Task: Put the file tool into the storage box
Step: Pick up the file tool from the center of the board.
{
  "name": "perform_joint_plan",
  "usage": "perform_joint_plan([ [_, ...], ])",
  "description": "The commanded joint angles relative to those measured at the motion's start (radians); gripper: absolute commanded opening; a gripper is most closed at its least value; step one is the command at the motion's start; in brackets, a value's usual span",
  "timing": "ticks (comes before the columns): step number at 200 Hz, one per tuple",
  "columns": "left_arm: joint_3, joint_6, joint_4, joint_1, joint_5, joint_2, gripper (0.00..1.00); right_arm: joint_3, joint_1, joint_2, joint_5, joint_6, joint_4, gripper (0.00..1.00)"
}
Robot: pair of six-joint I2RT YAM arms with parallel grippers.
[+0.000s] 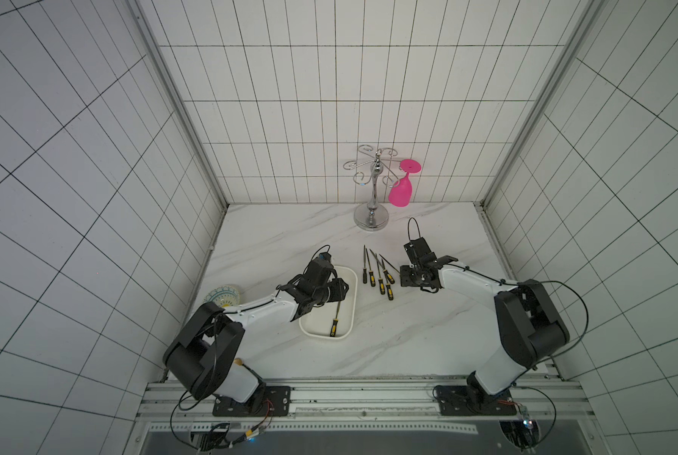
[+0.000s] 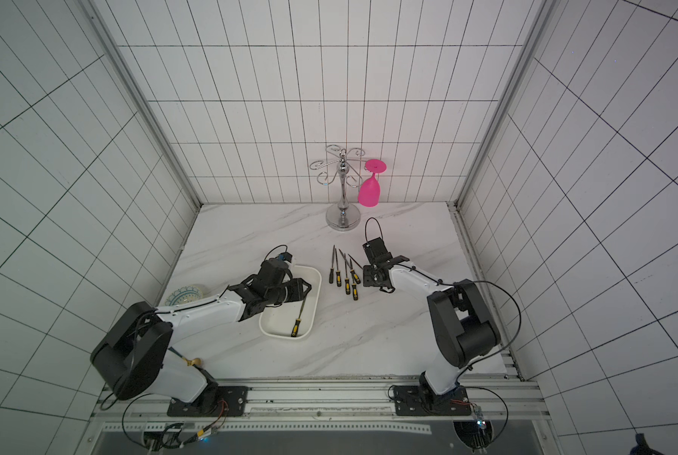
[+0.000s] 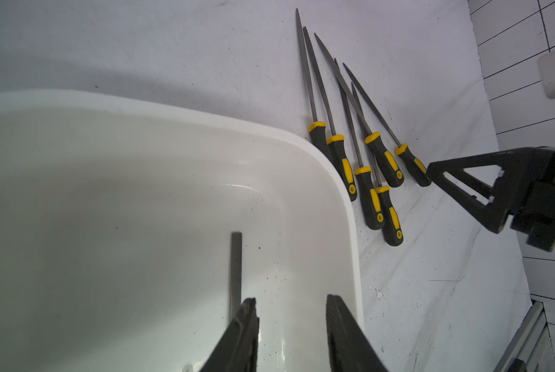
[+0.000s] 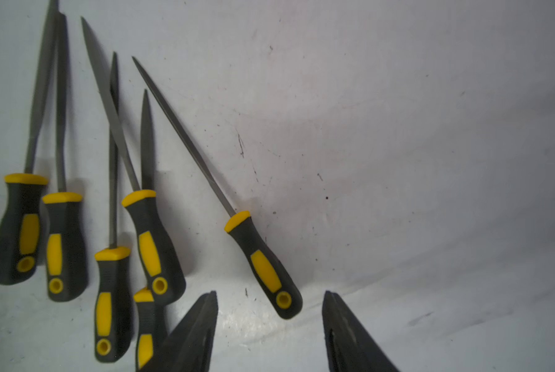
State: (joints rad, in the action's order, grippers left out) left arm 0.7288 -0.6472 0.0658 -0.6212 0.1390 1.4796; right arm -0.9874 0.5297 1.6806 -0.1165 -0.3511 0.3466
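Entry: storage box [image 1: 353,311], white, sitting left of centre on the table [image 1: 408,346]. One file [image 1: 334,324] is lying flat inside it, handle at the near end. Left gripper [image 3: 290,301]: hanging low over the box by its right wall, jaws standing apart with nothing between them. The boxed file's blade is running just beside or under one finger [image 3: 245,325], and contact cannot be told. Hazard: a slanted lift-out is likely to drag that blade along, or to clip the right wall and push the box against the nearest loose handle, which is lying just beside the rim. Loose files [image 1: 381,285]: six, lying right of the box, handles near, blades far, several blades crossing. Right gripper [image 4: 269,294]: hovering right of this group, jaws apart and empty, the handle of the rightmost file [image 4: 263,267] sitting in the gap. Hazards: that handle is looking rounded and may roll out of a closing pinch. A reach further left is risking two files taken at once, or crossed blades levering each other out of line. A carry toward the box while the left arm is occupying it is inviting a collision. A tilted release may leave a file propped on the rim.
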Motion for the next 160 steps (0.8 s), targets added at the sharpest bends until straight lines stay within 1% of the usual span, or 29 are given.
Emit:
perform_joint_plan([
  [1, 0.000, -0.002, -0.023, -0.005, -0.034, -0.029, 0.38, -0.038, -0.003, 0.045, -0.007, 0.020, 0.024, 0.56],
  [27, -0.012, -0.005, -0.021, -0.004, -0.049, -0.047, 0.38, -0.042, -0.008, 0.095, -0.019, 0.029, 0.005, 0.53],
  [57, -0.015, -0.008, -0.018, -0.003, -0.062, -0.064, 0.39, -0.031, -0.009, 0.136, 0.009, 0.021, -0.025, 0.42],
  [66, -0.015, -0.008, -0.018, -0.004, -0.065, -0.069, 0.41, -0.023, -0.009, 0.142, 0.014, 0.018, -0.036, 0.37],
  [85, -0.012, -0.008, -0.018, -0.005, -0.078, -0.081, 0.52, -0.012, -0.010, 0.145, 0.021, 0.015, -0.043, 0.20],
  [101, -0.009, -0.010, -0.017, -0.004, -0.093, -0.093, 0.54, -0.004, -0.008, 0.136, 0.034, 0.013, -0.043, 0.07],
  [115, -0.006, -0.012, -0.017, -0.003, -0.103, -0.100, 0.55, 0.001, -0.008, 0.116, 0.064, 0.007, -0.039, 0.01],
  [141, 0.001, -0.015, -0.026, -0.002, -0.101, -0.105, 0.62, 0.007, 0.002, 0.035, 0.136, 0.000, -0.022, 0.00],
  [160, 0.006, -0.027, -0.041, 0.003, -0.084, -0.112, 0.63, -0.003, 0.034, -0.052, 0.178, 0.020, 0.008, 0.00],
])
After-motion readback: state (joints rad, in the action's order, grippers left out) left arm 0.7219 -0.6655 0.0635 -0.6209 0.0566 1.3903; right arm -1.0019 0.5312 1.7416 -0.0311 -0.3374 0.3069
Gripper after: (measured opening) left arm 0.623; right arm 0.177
